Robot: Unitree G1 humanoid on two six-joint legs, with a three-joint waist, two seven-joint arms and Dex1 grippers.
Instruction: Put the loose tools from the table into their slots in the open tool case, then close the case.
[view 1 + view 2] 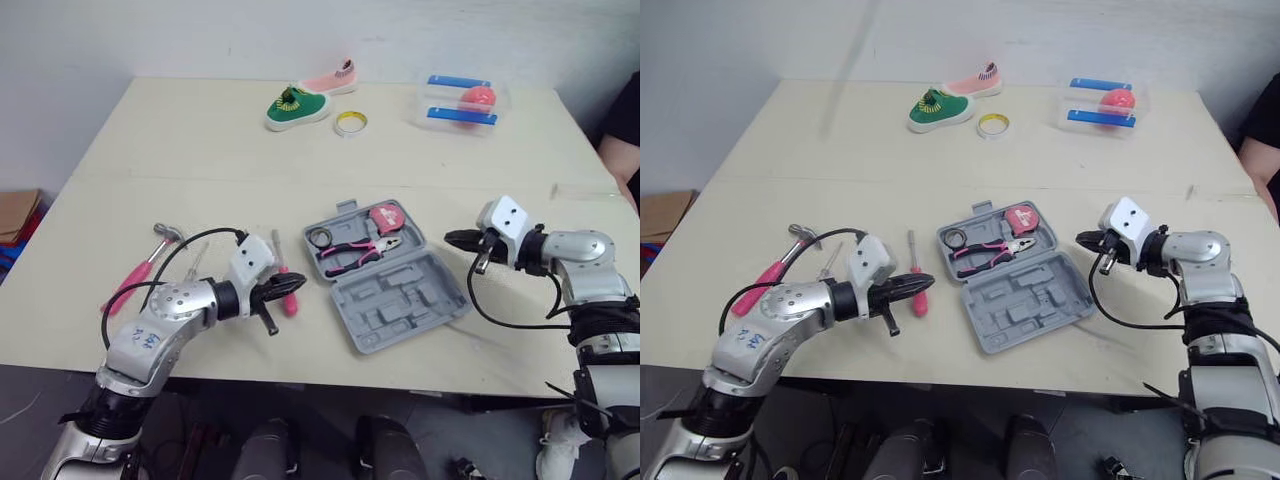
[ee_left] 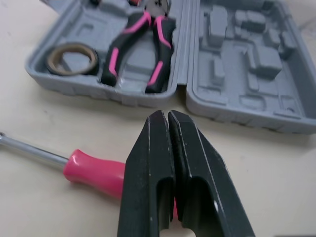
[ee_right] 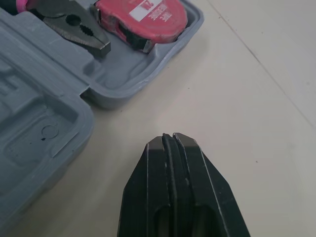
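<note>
Beige table (image 1: 200, 150), as I log it: open grey tool case (image 1: 400, 295). Left of the case: pink-handled screwdriver (image 2: 94, 170), then hammer (image 1: 138, 272). Beyond the case: green shoe (image 1: 297, 108), pink shoe (image 1: 333, 80), yellow tape ring (image 1: 351, 122), clear box (image 1: 460, 105).

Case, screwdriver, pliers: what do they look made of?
Case: moulded grey plastic, matte; the shaped recesses and ribbed rim suggest it.
Screwdriver: shiny bare metal shaft; glossy pink handle, probably hard plastic.
Pliers: dark metal jaws, likely steel; the black-and-pink grips look like rubber or a plastic coating, can't tell which.
</note>
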